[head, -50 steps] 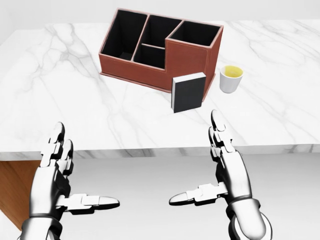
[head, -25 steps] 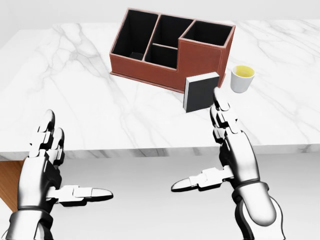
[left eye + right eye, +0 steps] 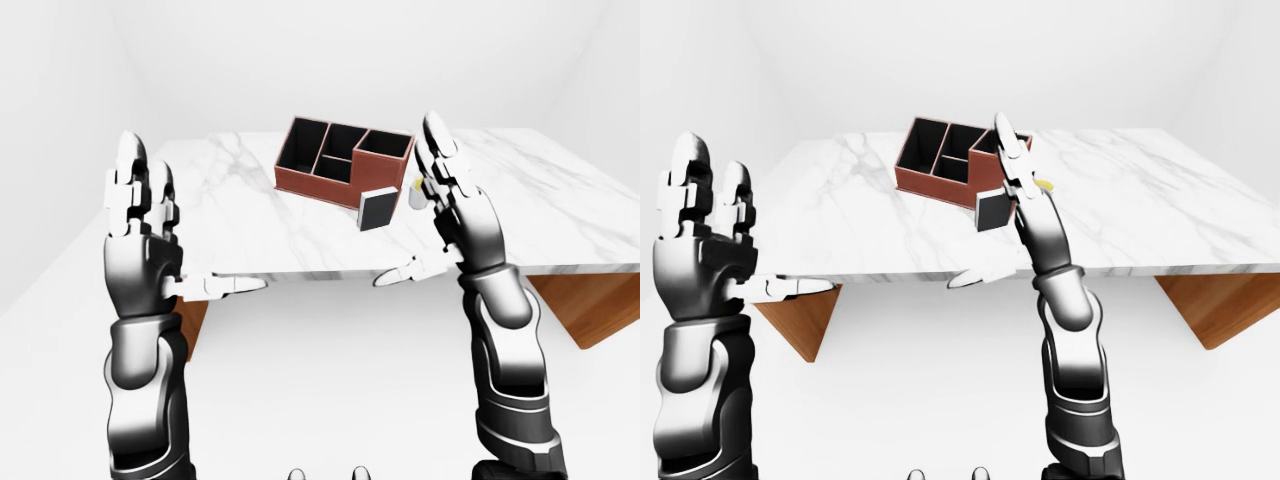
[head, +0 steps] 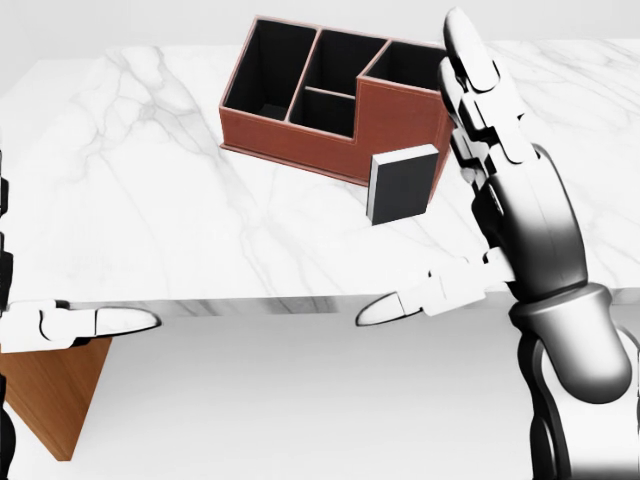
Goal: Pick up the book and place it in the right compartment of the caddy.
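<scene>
- The book [image 4: 402, 184] is stood up on the marble table [image 4: 150, 180], leaning on the caddy [image 4: 340, 95].
- The right hand [image 4: 500, 190] is held spread, near it; nothing is gripped.
- The book should be grabbed by both flat sides.
- White walls are seen around.

bare white simulated room; marble table [image 3: 250, 215] on wooden legs, desk caddy [image 3: 340, 160] atop it, office-like.
</scene>
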